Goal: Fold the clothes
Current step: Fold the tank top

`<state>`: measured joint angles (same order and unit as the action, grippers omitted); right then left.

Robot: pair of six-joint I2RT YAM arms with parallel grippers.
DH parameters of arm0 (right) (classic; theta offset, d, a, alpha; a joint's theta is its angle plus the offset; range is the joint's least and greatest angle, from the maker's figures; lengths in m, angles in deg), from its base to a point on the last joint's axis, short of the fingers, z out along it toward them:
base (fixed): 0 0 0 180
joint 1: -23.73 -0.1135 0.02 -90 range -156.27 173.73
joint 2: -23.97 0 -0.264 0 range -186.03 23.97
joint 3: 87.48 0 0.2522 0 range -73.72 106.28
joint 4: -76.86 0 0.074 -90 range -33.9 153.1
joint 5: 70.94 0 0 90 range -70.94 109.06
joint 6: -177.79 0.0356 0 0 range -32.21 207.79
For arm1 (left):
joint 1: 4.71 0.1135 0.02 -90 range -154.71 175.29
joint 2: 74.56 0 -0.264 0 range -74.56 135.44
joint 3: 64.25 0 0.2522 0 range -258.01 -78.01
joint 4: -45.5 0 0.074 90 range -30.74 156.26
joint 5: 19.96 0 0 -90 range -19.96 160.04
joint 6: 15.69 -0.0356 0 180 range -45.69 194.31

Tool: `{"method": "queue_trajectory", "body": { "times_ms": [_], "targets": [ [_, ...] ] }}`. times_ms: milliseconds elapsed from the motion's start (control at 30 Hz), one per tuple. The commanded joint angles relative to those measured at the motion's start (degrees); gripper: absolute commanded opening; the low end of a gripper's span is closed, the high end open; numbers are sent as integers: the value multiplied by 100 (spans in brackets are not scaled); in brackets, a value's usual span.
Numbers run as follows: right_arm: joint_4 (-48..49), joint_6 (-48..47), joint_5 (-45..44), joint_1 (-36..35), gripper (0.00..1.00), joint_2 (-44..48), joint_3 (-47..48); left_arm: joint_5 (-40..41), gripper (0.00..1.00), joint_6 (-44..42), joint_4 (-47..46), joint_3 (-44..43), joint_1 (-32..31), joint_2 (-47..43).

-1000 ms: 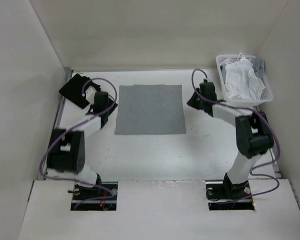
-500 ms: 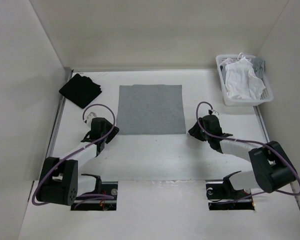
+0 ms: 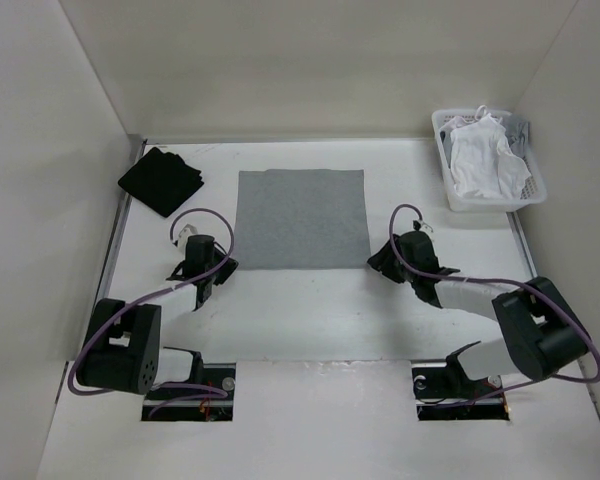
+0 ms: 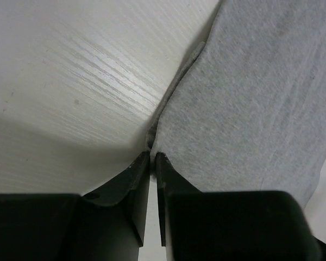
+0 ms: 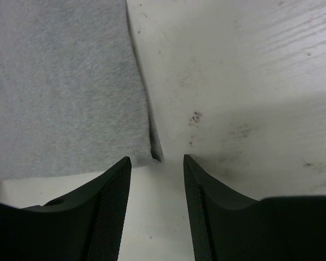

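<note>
Folded into a plain grey, near-square slab, the garment lies flat mid-worktop, long axis left to right. Left pincer, narrow, nips its near-left corner; right pincer stands wide astride its near-right corner.

You have soft, even light from above. In both wrist views, the white wood-grain table falls into broad shadow near the lens, slightly blurred.

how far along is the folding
Done: the grey garment lies flat as a neat rectangle. In hand: the left end effector is shut on its near left corner; the right end effector stands open around the near right corner. Left: lifting both corners and folding over.
</note>
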<state>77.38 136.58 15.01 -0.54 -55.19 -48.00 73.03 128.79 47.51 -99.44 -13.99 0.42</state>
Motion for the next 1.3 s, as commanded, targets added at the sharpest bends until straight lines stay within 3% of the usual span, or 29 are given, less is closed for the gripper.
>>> {"method": "queue_trajectory", "body": {
  "times_ms": [0,167,333,367,433,500,600,733,833,933,1067,1167,1267],
  "targets": [
    [390,218,89,-99,48,-267,127,106,7,-16,-301,33,45,52],
    [830,438,124,-99,39,-609,39,141,5,-51,-372,95,53,52],
    [971,499,203,-99,21,-970,153,124,5,-51,-451,104,45,52],
    [988,499,203,-99,13,-970,162,115,4,-51,-477,104,53,8],
    [989,499,168,-99,5,-735,136,36,2,-25,-504,113,45,-228],
    [831,421,11,-195,3,-95,31,-8,0,-42,-338,87,-51,-815],
    [-255,193,-252,-459,2,1450,-14,44,0,-69,775,-176,-315,-2211],
    [-2627,51,-1060,-1310,2,3903,354,412,0,-314,2857,-966,-588,-4426],
    [-4473,313,-1868,-2188,2,5153,1126,642,0,-403,4010,-1765,-702,-5281],
    [-5381,604,-2651,-3190,2,5507,1865,616,0,-456,4470,-2496,-834,-5389],
    [-5375,413,-3443,-4018,2,5113,2350,572,1,-456,4217,-2709,-966,-5030],
    [-4727,-140,-3034,-3364,2,4507,2307,616,1,-526,3612,-2446,-905,-4459],
    [-3455,-651,-1605,-1898,1,3770,1886,677,1,-518,2690,-2033,-782,-3520]
  ]
}}
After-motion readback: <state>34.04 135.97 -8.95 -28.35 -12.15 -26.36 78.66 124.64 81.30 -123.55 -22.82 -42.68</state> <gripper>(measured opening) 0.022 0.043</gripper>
